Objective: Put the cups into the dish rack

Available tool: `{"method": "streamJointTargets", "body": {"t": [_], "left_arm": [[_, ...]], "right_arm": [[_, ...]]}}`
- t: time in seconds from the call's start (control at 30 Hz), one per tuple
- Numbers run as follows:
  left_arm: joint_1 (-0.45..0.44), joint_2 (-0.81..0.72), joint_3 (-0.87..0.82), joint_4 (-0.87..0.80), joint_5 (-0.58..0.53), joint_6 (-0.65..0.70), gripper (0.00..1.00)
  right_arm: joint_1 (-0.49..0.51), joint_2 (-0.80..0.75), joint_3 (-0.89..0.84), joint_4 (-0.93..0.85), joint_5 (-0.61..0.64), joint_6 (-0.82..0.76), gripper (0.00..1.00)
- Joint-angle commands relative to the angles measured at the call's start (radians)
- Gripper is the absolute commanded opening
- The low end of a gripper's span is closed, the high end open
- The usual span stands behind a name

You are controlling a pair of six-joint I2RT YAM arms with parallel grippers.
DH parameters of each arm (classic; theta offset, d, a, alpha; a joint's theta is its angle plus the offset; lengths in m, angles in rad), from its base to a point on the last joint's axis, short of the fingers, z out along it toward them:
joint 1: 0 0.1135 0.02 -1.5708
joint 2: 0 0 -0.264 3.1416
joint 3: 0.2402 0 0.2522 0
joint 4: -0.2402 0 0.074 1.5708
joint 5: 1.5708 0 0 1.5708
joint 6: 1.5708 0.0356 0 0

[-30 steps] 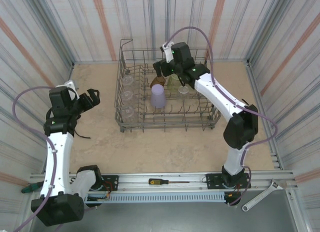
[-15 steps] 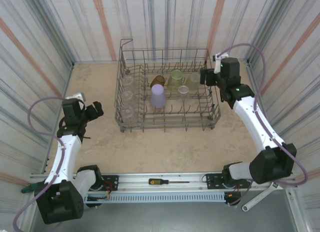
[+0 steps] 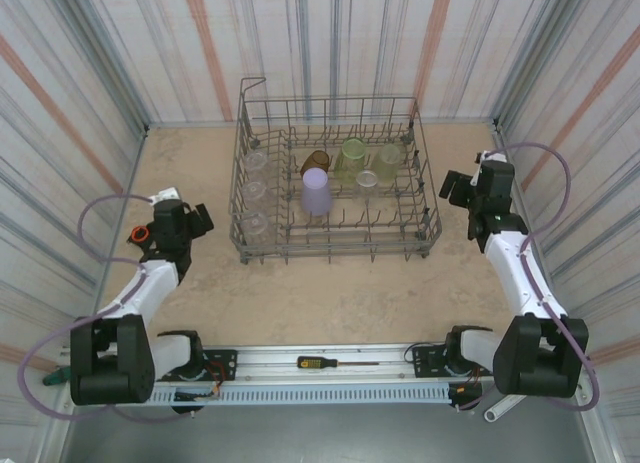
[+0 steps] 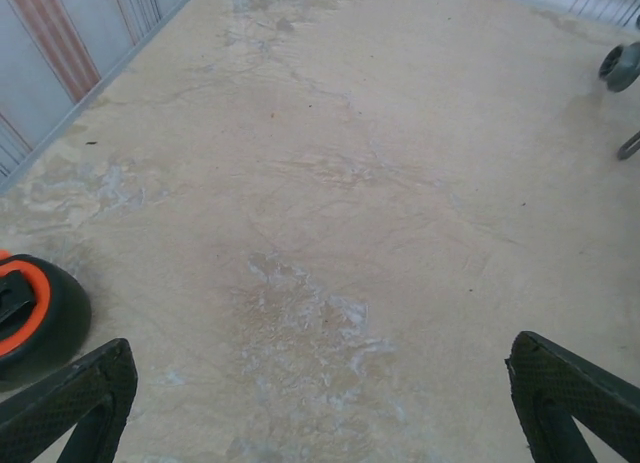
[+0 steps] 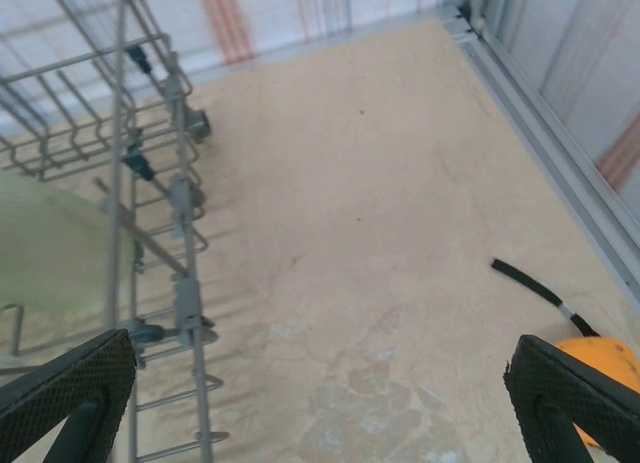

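The dish rack [image 3: 330, 251] stands in the middle of the table, far side. Inside it are a lavender cup [image 3: 316, 191], an amber cup [image 3: 315, 163], a pale green cup [image 3: 352, 155], a yellowish cup [image 3: 388, 159] and clear cups such as one at the left [image 3: 255, 191]. My left gripper [image 3: 198, 220] is open over bare table [image 4: 318, 348], left of the rack. To the rack's right, my right gripper [image 3: 455, 186] is open and empty [image 5: 320, 341]. The rack's side wires [image 5: 180, 213] and a pale green cup [image 5: 45, 248] behind them show in the right wrist view.
Striped walls close in the table on three sides. A screwdriver [image 3: 320, 362] lies on the front rail and a wrench [image 3: 500, 408] at the near right. An orange round object [image 5: 600, 358] and a black strap [image 5: 530, 283] lie right of the rack; an orange-and-black round object [image 4: 25, 308] sits by my left fingers.
My right arm has pulled out from over the rack and swung to its right side. My left arm has drawn back and lowered at the near left. Both grippers stayed open.
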Motion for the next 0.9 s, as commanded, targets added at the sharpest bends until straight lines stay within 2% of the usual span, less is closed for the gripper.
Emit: {"method": "streamJointTargets", "body": {"t": [0.0,0.1,0.27,0.4,0.47,0.57,0.77,0.83,0.87], "left_arm": [[-0.033,0.048,-0.039,0.161,-0.239,0.058,0.99],[-0.04,0.098,-0.094,0.313,-0.251,0.09,0.99],[-0.043,0.139,-0.123,0.458,-0.181,0.111,0.99],[-0.038,0.237,-0.124,0.58,-0.147,0.137,0.99],[-0.036,0.229,-0.081,0.471,-0.11,0.128,0.99],[-0.036,0.241,-0.085,0.505,-0.046,0.165,0.99],[-0.04,0.27,-0.136,0.635,0.119,0.243,0.99],[-0.041,0.361,-0.169,0.819,0.11,0.259,0.99],[-0.04,0.358,-0.166,0.791,0.124,0.264,0.99]], "right_arm": [[-0.024,-0.04,-0.052,0.081,0.029,0.059,0.99],[-0.027,-0.057,-0.113,0.14,0.052,0.048,0.99],[-0.029,-0.092,-0.195,0.227,0.089,0.016,0.99],[-0.029,-0.102,-0.25,0.277,0.133,0.016,0.99],[-0.029,-0.105,-0.286,0.314,0.153,0.023,0.99],[-0.029,-0.106,-0.356,0.411,0.169,0.036,0.99],[-0.029,-0.045,-0.423,0.516,0.172,0.061,0.99],[-0.029,-0.015,-0.458,0.589,0.195,0.085,0.99],[-0.029,0.002,-0.481,0.643,0.184,0.071,0.99]]}}
